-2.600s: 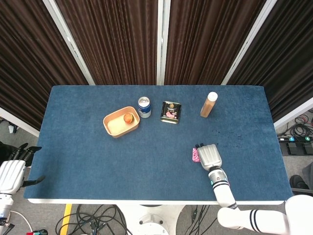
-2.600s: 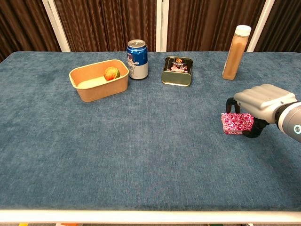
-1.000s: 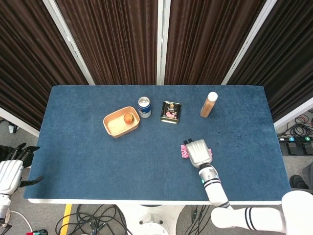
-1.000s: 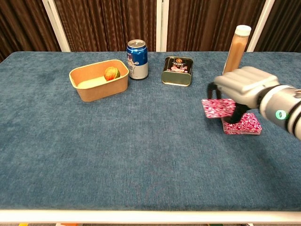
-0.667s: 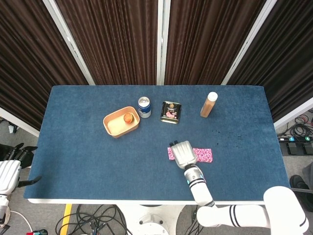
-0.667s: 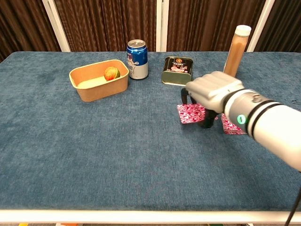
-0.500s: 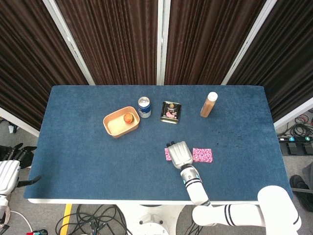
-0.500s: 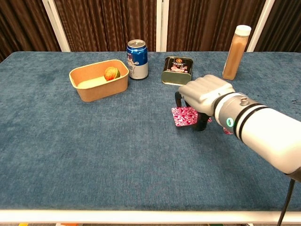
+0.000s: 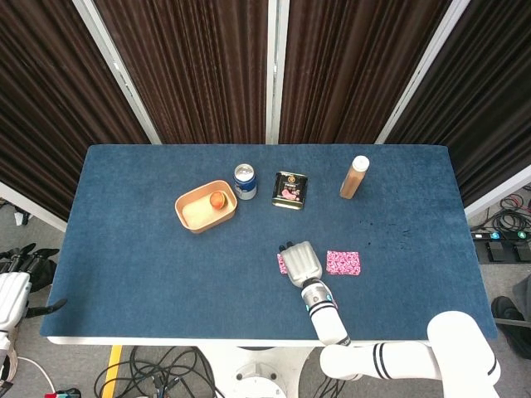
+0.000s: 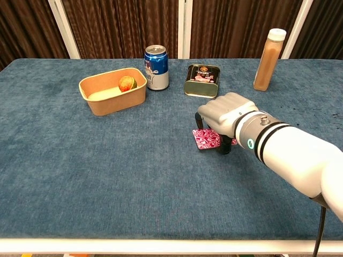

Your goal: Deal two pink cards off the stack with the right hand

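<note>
Holding one pink card pinched under curled fingers just right of frame centre, the right hand hovers low over the table, with the stack apart to its right. Letting go early, or a second card clinging beneath, could spoil the deal. At the lower-left edge of the head view, the left hand is partly cropped, its fingers spread open.

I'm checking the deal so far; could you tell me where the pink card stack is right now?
In the head view the pink card stack lies on the blue table, right of the right hand, below the brown bottle.
</note>
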